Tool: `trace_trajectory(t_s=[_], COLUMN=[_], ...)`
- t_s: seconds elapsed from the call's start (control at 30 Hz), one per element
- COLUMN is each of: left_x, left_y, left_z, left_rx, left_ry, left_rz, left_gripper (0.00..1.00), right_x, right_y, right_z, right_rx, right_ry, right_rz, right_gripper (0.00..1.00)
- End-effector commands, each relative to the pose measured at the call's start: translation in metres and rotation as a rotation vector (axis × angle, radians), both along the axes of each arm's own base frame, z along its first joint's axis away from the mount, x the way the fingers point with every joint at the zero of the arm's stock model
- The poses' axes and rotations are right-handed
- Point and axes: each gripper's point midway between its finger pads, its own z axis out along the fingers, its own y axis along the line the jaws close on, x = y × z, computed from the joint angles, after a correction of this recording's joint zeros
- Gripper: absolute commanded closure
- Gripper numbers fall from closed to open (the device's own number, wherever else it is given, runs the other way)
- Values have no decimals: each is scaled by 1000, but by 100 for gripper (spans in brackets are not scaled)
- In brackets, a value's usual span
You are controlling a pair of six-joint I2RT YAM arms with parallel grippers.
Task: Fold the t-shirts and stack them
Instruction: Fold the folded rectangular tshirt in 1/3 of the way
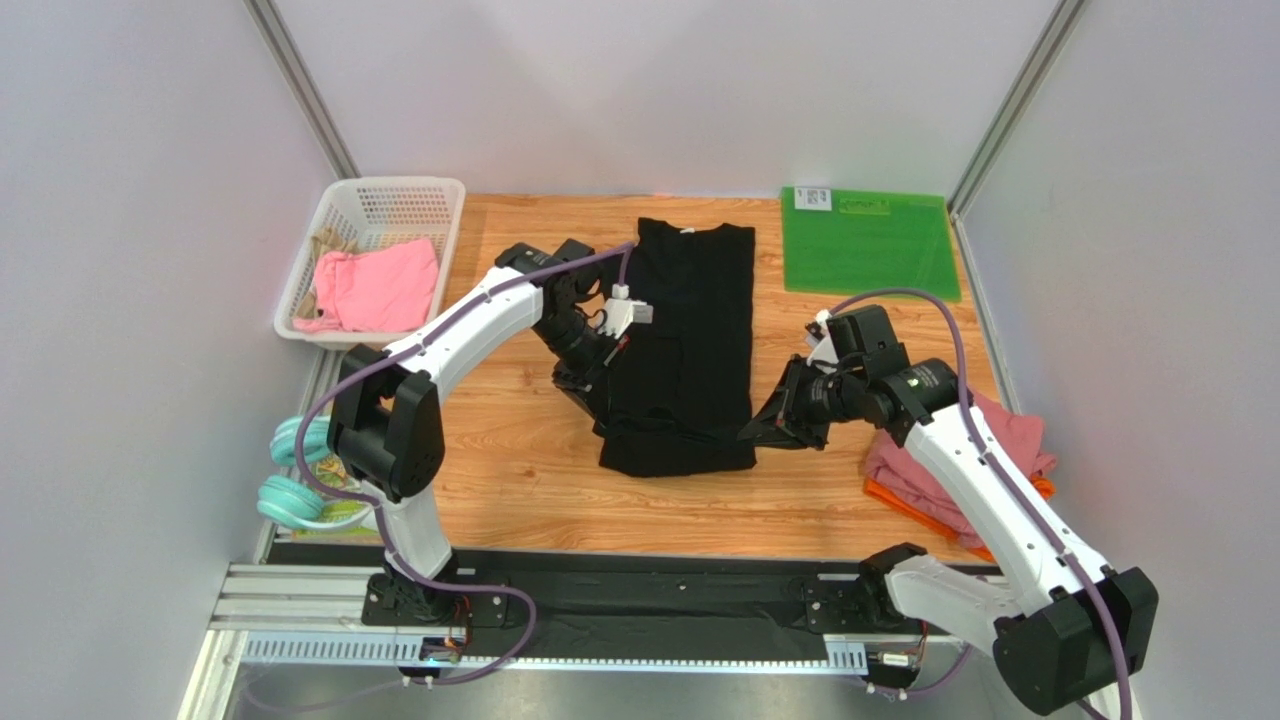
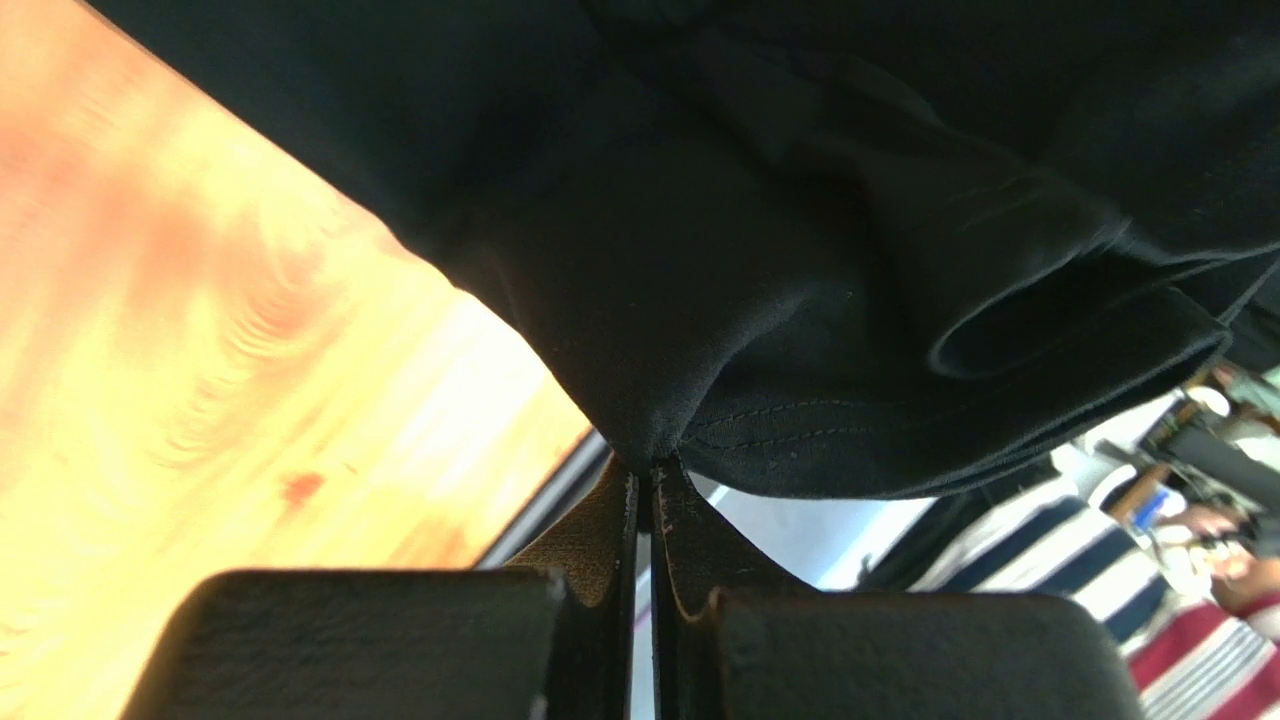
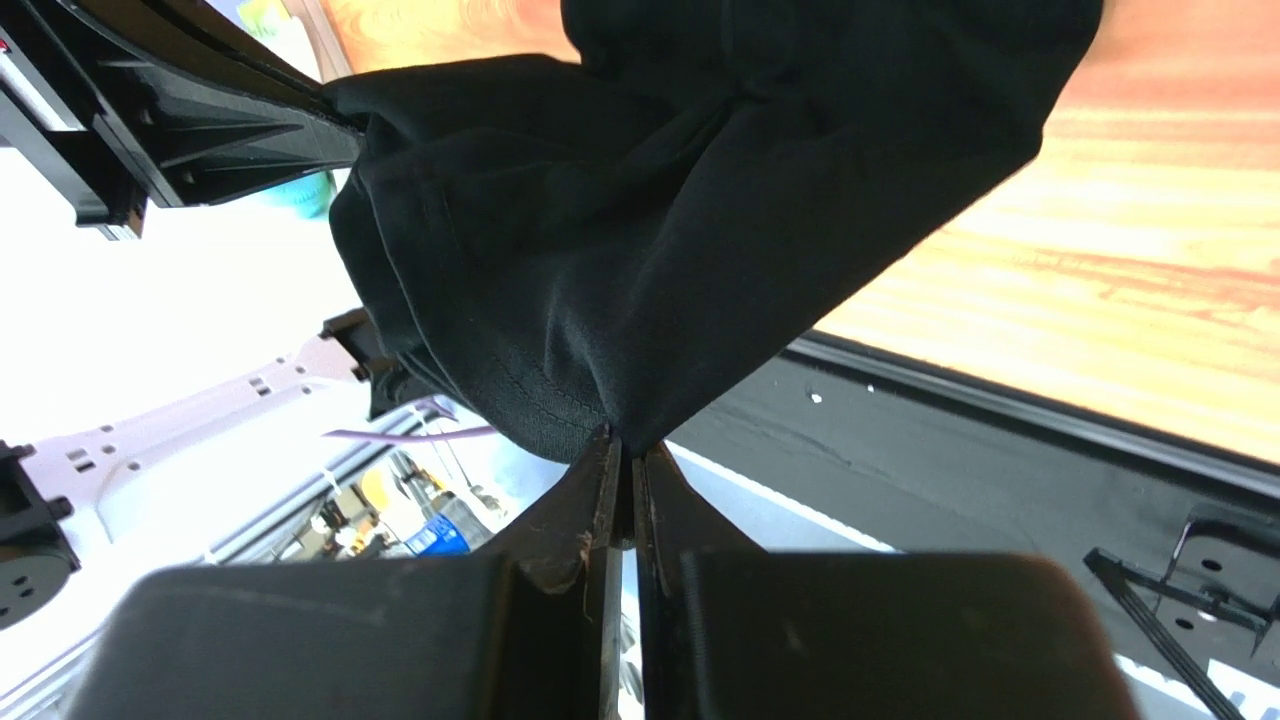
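We see the black t-shirt (image 1: pixel 684 338) lying matte and soft on the grained wooden bench (image 1: pixel 511 465), folded into a long, narrow rectangle. Our left tool (image 2: pixel 649 477) pinches a stitched hem fold at its left edge. Our right tool (image 3: pixel 624 447) clamps bunched cloth at the near right corner. A crumpled pink shirt (image 1: pixel 376 285) fills the white lattice basket (image 1: pixel 394 186).
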Motion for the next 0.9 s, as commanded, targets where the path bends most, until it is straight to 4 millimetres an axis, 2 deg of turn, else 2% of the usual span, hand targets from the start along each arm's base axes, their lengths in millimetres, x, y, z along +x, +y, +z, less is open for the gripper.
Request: trace_trajectory(t_s=[0.0, 0.13, 0.33, 0.43, 0.67, 0.8, 0.87], left_x=[26, 42, 66, 75, 84, 95, 101], left_y=[-7, -8, -7, -6, -3, -3, -2], left_z=[8, 15, 28, 27, 11, 0, -10], left_rx=[1, 18, 50, 72, 108, 127, 141], left_ry=[-88, -143, -222, -230, -203, -211, -199], left_rz=[31, 43, 65, 74, 86, 95, 100], left_gripper=[100, 100, 100, 100, 100, 100, 100], right_x=[16, 31, 51, 65, 98, 115, 126], right_y=[4, 5, 6, 5, 0, 2, 4], right_z=[6, 6, -6, -4, -10, -28, -30], right_rx=[44, 59, 64, 62, 63, 72, 80], right_ry=[-62, -87, -92, -114, -129, -93, -101], right_rz=[21, 9, -2, -13, -25, -23, -25], right_gripper=[95, 95, 96, 96, 97, 97, 98])
